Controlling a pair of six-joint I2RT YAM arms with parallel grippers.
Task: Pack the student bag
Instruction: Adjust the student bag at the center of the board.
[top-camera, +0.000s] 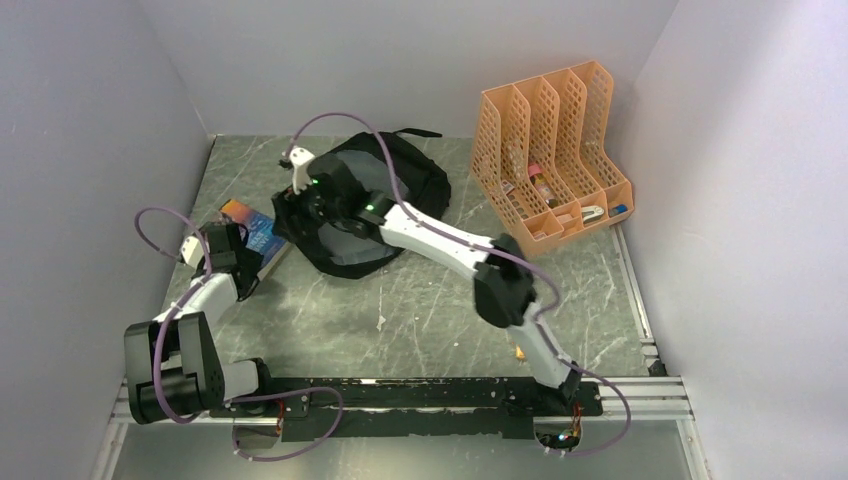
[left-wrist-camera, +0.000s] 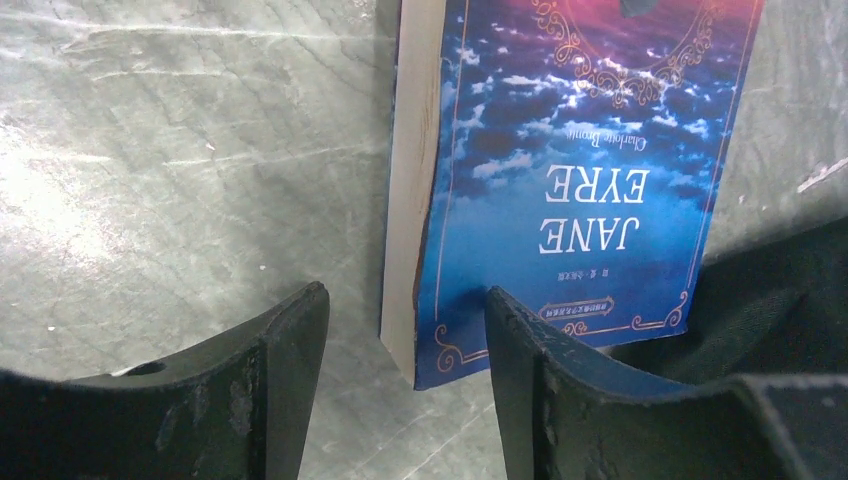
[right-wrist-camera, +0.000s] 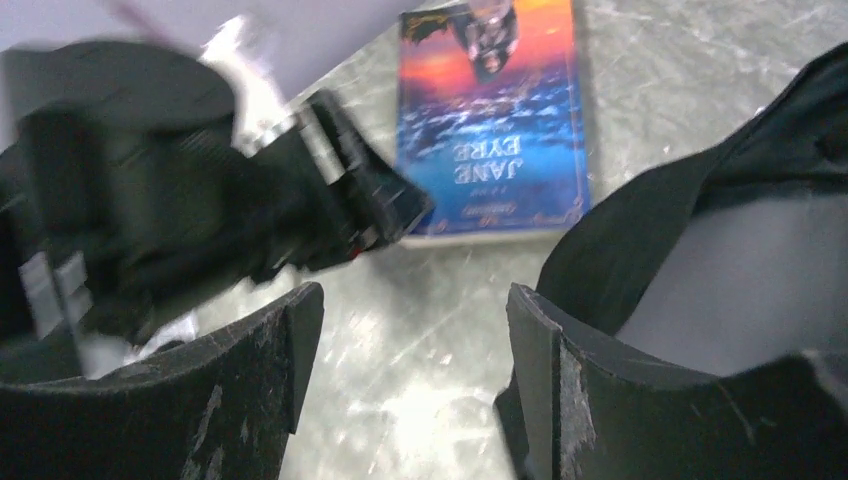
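Marbled table (top-camera: 430, 300) carries Jane Eyre book (top-camera: 255, 230), student bag (top-camera: 425, 185), orange organiser (top-camera: 495, 150).

White and black arm links (top-camera: 440, 240), looping lilac cables (top-camera: 340, 114), scuffed black end effector fingers (right-wrist-camera: 250, 400), green light (top-camera: 371, 208)

Beside the soft black fabric backpack (top-camera: 425, 180), the flat paperback book (left-wrist-camera: 580, 150) is showing a gold-bordered, cloud-patterned blue cover fading to orange, and the stone-look tabletop (top-camera: 430, 310) is showing grey-green marbling.

The left arm (top-camera: 195, 305) rises from its base at eight o'clock and bends towards nine, the left gripper (left-wrist-camera: 405, 300) tipped down with jaws apart, while the right arm (top-camera: 450, 250) stretches from five o'clock across to ten, the right gripper (right-wrist-camera: 415, 300) likewise spread wide.
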